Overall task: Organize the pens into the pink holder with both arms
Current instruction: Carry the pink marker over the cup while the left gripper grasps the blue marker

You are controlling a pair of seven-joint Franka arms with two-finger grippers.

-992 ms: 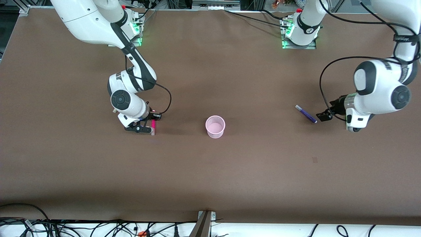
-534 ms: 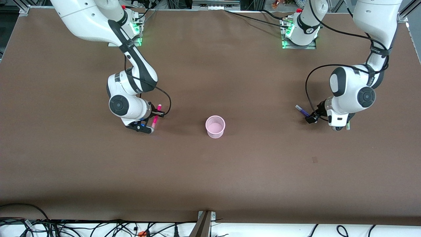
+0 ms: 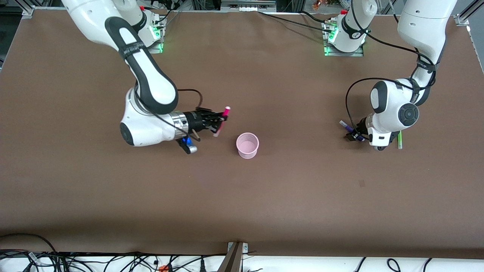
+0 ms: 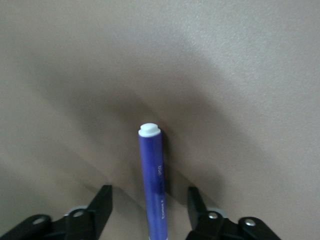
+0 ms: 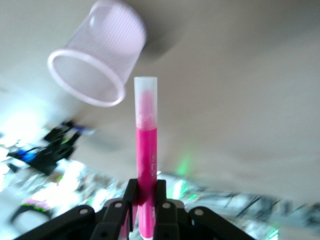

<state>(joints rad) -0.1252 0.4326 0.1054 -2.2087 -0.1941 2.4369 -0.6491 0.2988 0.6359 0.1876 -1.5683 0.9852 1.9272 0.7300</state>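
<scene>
Right gripper (image 3: 219,121) has lifted from the table, clamped on the magenta pink pen (image 3: 222,121), beside the pale pink translucent round holder (image 3: 247,145). Left gripper (image 3: 354,135), fingers (image 4: 102,205) spread, straddles the purple pen (image 4: 154,180) lying on the brown table (image 3: 264,189); slim green pen (image 3: 399,140) lies just beside the wrist.
</scene>
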